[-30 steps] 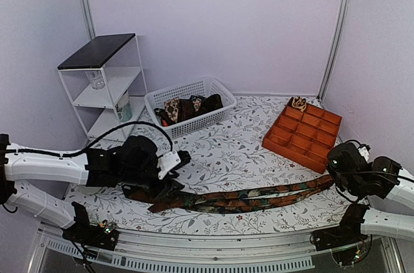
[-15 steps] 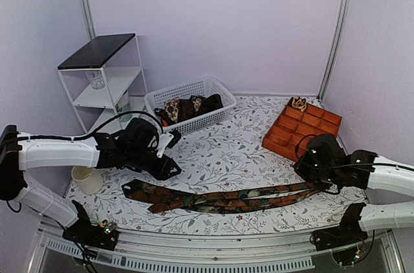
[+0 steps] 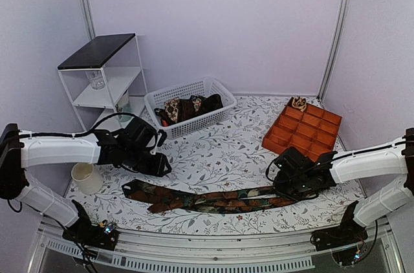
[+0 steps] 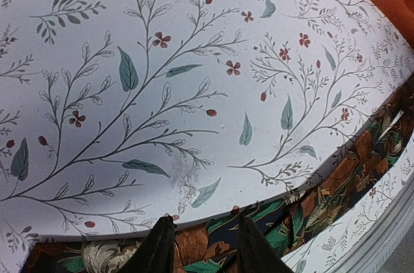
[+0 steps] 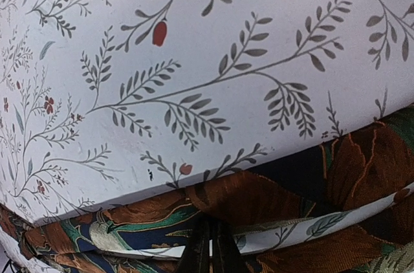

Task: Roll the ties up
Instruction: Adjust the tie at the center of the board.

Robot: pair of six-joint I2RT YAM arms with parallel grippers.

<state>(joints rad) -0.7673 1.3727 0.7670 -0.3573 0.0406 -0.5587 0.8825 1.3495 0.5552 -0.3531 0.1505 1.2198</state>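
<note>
One tie (image 3: 213, 200) is laid along the lower middle of the top view on the tabletop (image 3: 226, 150); further ties (image 3: 187, 107) are heaped in the basket (image 3: 194, 123) above. The cloth is judged light, limp and slippery, best pinched at an end. The right fingers (image 5: 199, 250) are nearly shut, down at the flat tie; the left fingers (image 4: 158, 250) are held apart near the other end.

Identify each arm by its white tubular link shells and black joint housings. The left arm (image 3: 61, 150) and the right arm (image 3: 365, 162) each carry an external black cable (image 3: 119, 116). The bases (image 3: 90, 234) are black with small lit indicators. The fingers (image 4: 155, 253) are black and tapered.
</note>
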